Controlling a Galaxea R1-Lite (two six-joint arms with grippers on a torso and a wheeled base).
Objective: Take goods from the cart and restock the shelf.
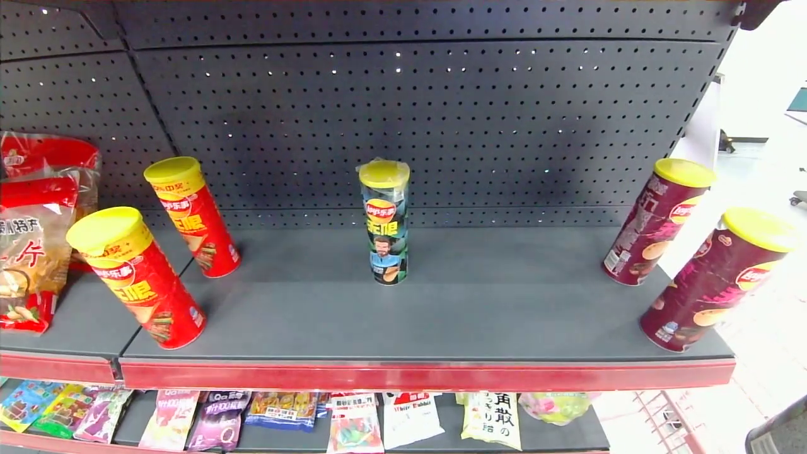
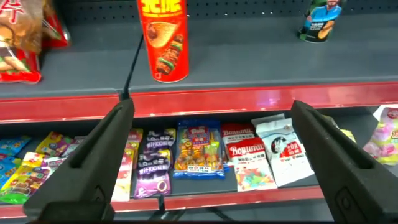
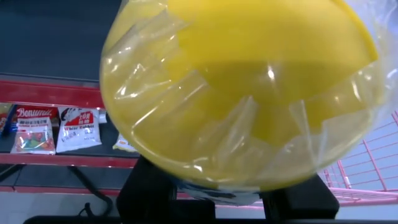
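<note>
On shelf (image 1: 473, 302): 2 red cans (image 1: 142, 280) (image 1: 192, 217), 1 blue (image 1: 384, 221), 2 maroon (image 1: 656, 221) (image 1: 715, 284) | left fingers (image 2: 93, 162) wide | right (image 3: 149, 196) holding can (image 3: 249, 93)

Head camera looks down at the shelf (image 1: 441, 302); both wrist cameras face it lower

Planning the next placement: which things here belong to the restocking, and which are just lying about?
Job: yellow-lidded can held in right gripper; upper shelf; red cans, blue can and maroon cans standing on it; open left gripper.
Lying about: snack packets on the lower shelf; red bags left of the red cans.
</note>
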